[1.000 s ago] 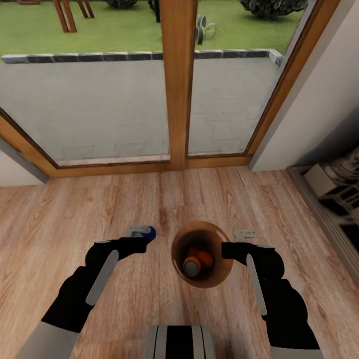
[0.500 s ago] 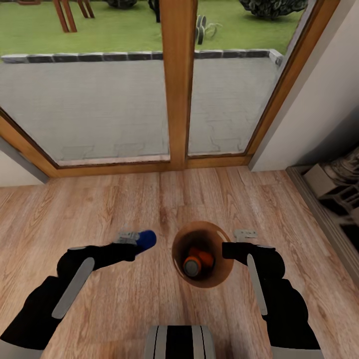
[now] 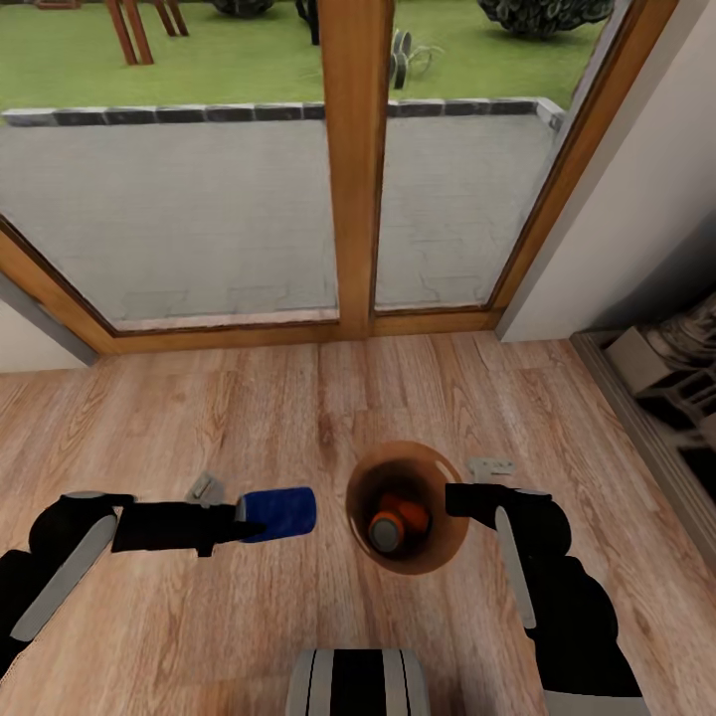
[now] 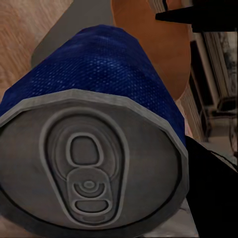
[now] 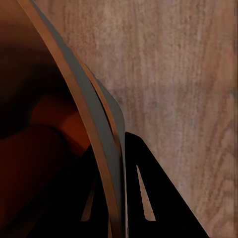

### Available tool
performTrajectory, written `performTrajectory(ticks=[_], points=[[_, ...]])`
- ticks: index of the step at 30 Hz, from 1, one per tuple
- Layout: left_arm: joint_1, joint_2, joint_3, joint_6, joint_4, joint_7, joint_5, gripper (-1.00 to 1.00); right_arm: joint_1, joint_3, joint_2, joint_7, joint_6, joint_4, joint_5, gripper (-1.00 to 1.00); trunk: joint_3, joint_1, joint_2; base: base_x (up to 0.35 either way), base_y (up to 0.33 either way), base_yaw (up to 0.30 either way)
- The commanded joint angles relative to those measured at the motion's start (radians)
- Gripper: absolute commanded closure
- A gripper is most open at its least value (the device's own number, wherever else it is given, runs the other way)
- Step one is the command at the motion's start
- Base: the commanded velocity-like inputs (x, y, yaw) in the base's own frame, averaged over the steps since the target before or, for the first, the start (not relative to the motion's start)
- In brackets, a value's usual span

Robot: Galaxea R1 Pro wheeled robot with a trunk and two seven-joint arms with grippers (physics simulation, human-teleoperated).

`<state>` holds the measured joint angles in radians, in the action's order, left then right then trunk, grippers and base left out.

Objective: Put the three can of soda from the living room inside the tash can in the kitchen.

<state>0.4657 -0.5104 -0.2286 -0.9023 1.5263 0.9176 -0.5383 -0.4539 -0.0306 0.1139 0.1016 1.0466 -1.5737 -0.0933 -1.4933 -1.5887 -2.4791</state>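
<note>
1. A wood-framed glass door [image 3: 355, 169] looks out on a paved patio; the wooden plank floor [image 3: 298, 418] runs up to it.
2. The round brown trash can [image 3: 443, 542] is held above the floor, between the two arms.
3. The right claw [image 3: 459, 500] is clenched on the trash can's rim, one finger [image 5: 148, 198] outside the wall.
4. The left claw [image 3: 244, 517] grips the dark blue soda can [image 3: 281, 512], lying sideways just beside the trash can, its grey top [image 4: 89, 173] toward the wrist camera.
5. An orange soda can [image 3: 390, 525] lies inside the trash can.
</note>
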Motion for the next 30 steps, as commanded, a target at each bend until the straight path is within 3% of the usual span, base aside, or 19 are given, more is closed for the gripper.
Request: performTrajectory(ticks=[1,8,12,14,19,25,30], points=[[0.0,-0.003,0.0,0.0,0.0,0.013,0.003,1.0,0.0,0.0,0.0,0.004,0.001,0.0,0.032,1.0,0.0,0.0,0.0,0.0,0.0,0.0],[-0.001,0.003,-0.004,-0.035,0.001,0.029,0.012,1.0,0.0,0.0,0.0,0.004,0.001,0.0,0.032,1.0,0.0,0.0,0.0,0.0,0.0,0.0],[-0.001,0.004,-0.036,-0.065,0.003,0.029,0.013,1.0,0.0,0.0,0.0,0.004,0.001,0.0,0.032,1.0,0.0,0.0,0.0,0.0,0.0,0.0],[-0.001,0.021,-0.057,-0.087,0.008,0.031,0.008,1.0,0.0,0.0,0.0,0.004,0.001,0.0,0.031,1.0,0.0,0.0,0.0,0.0,0.0,0.0],[-0.001,0.09,-0.069,-0.137,0.009,0.035,0.005,1.0,0.0,0.001,0.001,0.0,0.001,0.0,0.031,1.0,0.0,0.0,0.0,0.0,0.0,0.0],[0.0,0.116,-0.069,-0.143,0.009,0.036,0.002,1.0,0.0,-0.001,0.002,-0.007,0.001,0.0,0.03,1.0,0.0,0.0,0.0,0.0,0.0,0.0],[0.0,0.167,-0.069,-0.145,0.008,0.037,-0.005,1.0,0.0,-0.006,0.008,-0.025,0.001,-0.001,0.03,1.0,0.0,0.0,0.0,0.0,0.0,0.0]])
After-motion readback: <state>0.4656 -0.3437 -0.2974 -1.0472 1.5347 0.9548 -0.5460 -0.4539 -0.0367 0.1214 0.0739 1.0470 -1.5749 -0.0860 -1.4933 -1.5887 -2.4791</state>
